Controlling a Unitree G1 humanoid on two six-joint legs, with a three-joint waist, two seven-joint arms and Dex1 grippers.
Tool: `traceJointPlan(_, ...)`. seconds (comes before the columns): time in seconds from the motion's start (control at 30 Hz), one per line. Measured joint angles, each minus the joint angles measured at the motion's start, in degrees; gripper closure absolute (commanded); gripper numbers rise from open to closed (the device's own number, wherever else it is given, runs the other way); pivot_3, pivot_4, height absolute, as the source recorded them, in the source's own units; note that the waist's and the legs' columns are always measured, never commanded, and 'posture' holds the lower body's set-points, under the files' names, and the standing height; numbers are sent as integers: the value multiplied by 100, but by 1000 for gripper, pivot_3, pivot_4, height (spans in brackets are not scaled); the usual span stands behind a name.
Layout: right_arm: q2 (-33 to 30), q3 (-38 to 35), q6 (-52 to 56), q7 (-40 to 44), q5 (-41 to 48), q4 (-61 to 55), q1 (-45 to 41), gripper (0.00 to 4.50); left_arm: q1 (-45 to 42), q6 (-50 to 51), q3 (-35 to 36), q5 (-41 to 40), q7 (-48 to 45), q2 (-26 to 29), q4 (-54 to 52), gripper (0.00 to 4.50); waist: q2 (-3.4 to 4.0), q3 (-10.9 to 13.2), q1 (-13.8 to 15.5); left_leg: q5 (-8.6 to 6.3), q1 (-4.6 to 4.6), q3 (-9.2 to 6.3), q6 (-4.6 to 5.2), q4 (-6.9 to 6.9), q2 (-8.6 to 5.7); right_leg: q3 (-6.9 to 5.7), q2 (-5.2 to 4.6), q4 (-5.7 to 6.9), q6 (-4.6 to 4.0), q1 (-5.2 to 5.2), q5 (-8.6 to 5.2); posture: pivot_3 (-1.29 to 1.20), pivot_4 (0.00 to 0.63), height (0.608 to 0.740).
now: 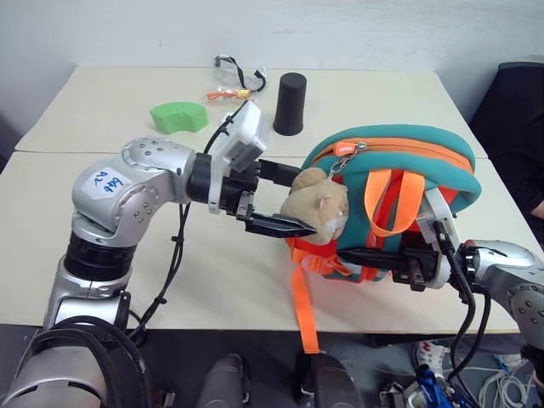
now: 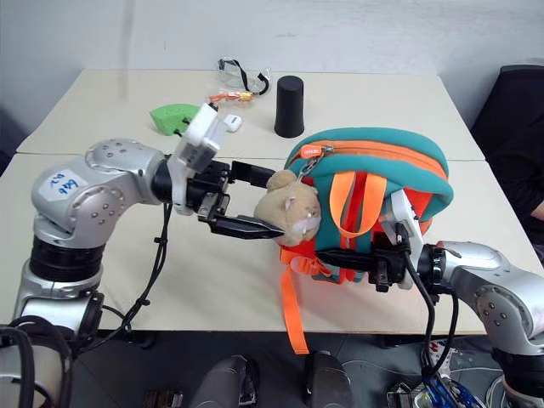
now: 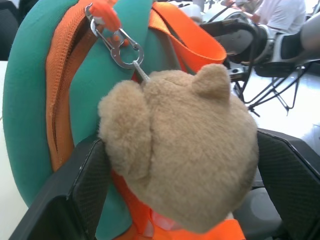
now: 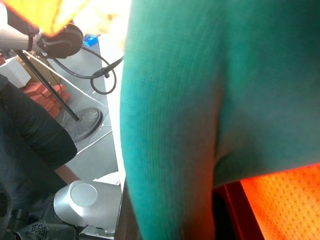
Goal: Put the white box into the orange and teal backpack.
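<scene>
At surface front, L claw (image 1: 287,201) spread around hamster charm (image 1: 316,206); R claw (image 1: 361,257) pinched on backpack (image 1: 399,153) near side.

We see the backpack (image 1: 425,166) in matt padded cloth, its hamster charm (image 3: 185,150) fuzzy plush on a shiny metal clip (image 3: 122,47); the table (image 1: 102,110) looks smooth and matt.
</scene>
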Motion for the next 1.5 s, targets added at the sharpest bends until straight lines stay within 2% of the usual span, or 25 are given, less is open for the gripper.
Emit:
traceJointPlan(0.1, 26, 0, 1, -29, 2, 0, 2, 4500, 0, 1, -6, 37, 46, -17, 25, 894, 0, 0, -10, 0, 1, 0, 0, 0, 1, 0, 0, 0, 0, 0, 0, 0, 150, 740)
traceJointPlan(0.37, 46, 0, -9, -34, 1, -7, 58, 4500, -14, 3, 47, 1, -143, 100, 219, 3234, 0, 0, -10, 0, 1, 0, 0, 0, 1, -1, 1, 1, 0, 0, 0, 0, 150, 740)
traceJointPlan(0.47, 46, -2, -32, -33, 1, -19, 129, 4500, -122, 17, 148, -96, -347, 249, 282, 3711, 0, 0, -14, 0, 0, 0, 0, 0, 2, -1, 2, 0, 0, -1, 0, 0, 150, 740)
traceJointPlan(0.73, 48, -212, -51, -64, 142, -135, 500, 4500, -996, -413, 479, 29, -942, 842, 1275, 3795, 0, 0, -20, 0, 3, 8, 0, -2, 1, -16, 6, -1, 0, -2, 0, 0, 150, 740)
traceJointPlan(0.93, 157, -392, -52, -214, 304, -241, 653, 4500, -1066, -884, 337, 418, -1343, 1063, 1736, 3795, 0, 0, -12, -1, 3, 8, 0, -2, 1, -16, 6, 0, 0, -2, 0, 0, 150, 740)
traceJointPlan(1.03, 181, -407, -53, -276, 348, -245, 700, 4500, -813, -1313, 182, 769, -1558, 1252, 1792, 3795, 0, 0, -28, -1, 8, 14, 0, -5, 2, -14, 8, 2, 0, -3, 0, 0, 150, 740)
traceJointPlan(1.5, 310, -434, -61, -496, 462, -243, 724, 4500, 493, -3127, -445, 2292, -1711, 1405, 2042, 3795, 1, 0, -23, -3, 8, 14, 4, -5, 4, -9, 4, 2, 0, -3, 0, 0, 150, 740)
